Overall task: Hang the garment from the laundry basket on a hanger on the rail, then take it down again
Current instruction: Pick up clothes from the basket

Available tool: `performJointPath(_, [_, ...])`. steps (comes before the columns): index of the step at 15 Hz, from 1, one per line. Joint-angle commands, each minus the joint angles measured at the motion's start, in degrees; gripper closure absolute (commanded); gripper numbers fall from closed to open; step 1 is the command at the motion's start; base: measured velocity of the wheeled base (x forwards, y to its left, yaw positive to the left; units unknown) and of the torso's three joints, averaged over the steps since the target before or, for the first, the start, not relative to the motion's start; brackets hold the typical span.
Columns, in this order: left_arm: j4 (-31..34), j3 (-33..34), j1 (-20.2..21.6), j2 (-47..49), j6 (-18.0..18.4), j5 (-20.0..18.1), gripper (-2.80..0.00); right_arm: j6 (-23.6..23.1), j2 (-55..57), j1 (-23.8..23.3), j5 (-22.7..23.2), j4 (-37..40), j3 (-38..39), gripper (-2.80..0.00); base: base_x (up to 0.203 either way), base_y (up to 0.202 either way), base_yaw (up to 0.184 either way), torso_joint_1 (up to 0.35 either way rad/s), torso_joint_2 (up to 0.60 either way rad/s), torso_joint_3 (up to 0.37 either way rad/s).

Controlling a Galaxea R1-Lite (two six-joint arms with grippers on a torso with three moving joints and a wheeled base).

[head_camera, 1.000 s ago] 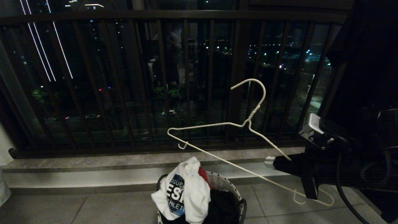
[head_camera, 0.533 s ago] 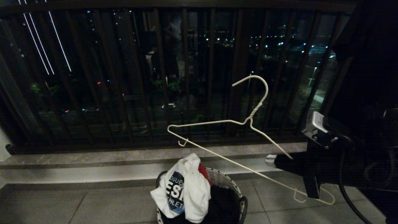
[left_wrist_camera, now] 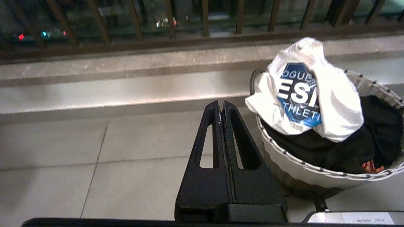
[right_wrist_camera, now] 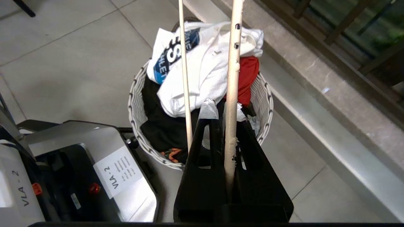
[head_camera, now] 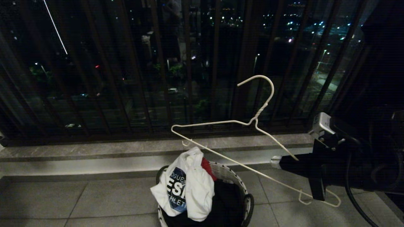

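1. While the right gripper (head_camera: 277,163) grasps the thin cream-white wire hanger (head_camera: 252,121), its long axis slants left and far.
2. The white logo T-shirt (head_camera: 189,189) lies in the round mesh basket (head_camera: 232,183), left and below.
3. The left gripper (left_wrist_camera: 221,108), clenched and empty, sits nearer it.

We face dark balcony railing bars (head_camera: 189,63), city lights beyond, a stone ledge (head_camera: 94,151) and grey floor tiles (head_camera: 63,201).

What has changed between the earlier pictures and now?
Only the camera tilted down: the railing top left the head view and more floor shows. The right gripper stays shut on the hanger; the garment stays in the laundry basket.
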Motion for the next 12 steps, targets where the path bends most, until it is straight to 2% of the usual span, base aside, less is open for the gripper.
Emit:
performJointPath(1, [0.0, 0.0, 0.0, 0.06, 0.03, 0.0, 0.0, -0.13, -0.48, -0.26, 0.23, -0.15, -0.1, 0.0, 0.0, 0.0, 0.0, 0.001, 0.0, -0.206])
performJointPath(12, [0.0, 0.0, 0.0, 0.06, 0.04, 0.0, 0.0, -0.04, -1.71, -0.7, 0.23, -0.15, 0.07, 0.0, 0.0, 0.0, 0.0, 0.004, 0.0, -0.199])
